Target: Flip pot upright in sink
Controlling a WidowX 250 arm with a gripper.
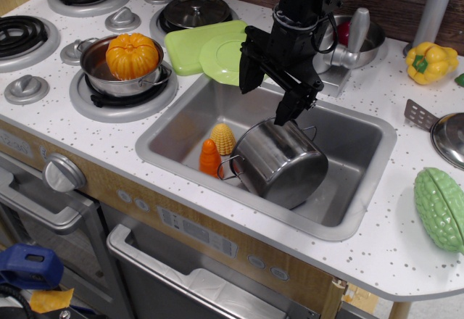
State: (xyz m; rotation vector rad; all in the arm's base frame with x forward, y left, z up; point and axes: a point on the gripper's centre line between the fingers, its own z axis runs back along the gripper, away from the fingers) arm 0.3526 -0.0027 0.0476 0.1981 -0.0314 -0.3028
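The pot [281, 163] was found inside the sink [362, 210], lying tilted on its side toward the front wall, with its base turned toward the camera and its mouth directed away toward the rear of the basin. One wire handle was seen at its left, close beside an orange carrot [209, 158] and a yellow corn cob [222, 139]; a second handle was visible near the upper right edge. The gripper [270, 90] was positioned just above the pot's upper rear edge, its fingers spread wide apart and nothing held between them. One finger tip appeared close to the rim, though contact could not be confirmed. The step in hand was judged to be the approach for a grasp; the flip itself was not yet done. The next move was judged to require closing on the rim or handle, then rotating the pot until its base was set on the sink floor, clear of the toys.
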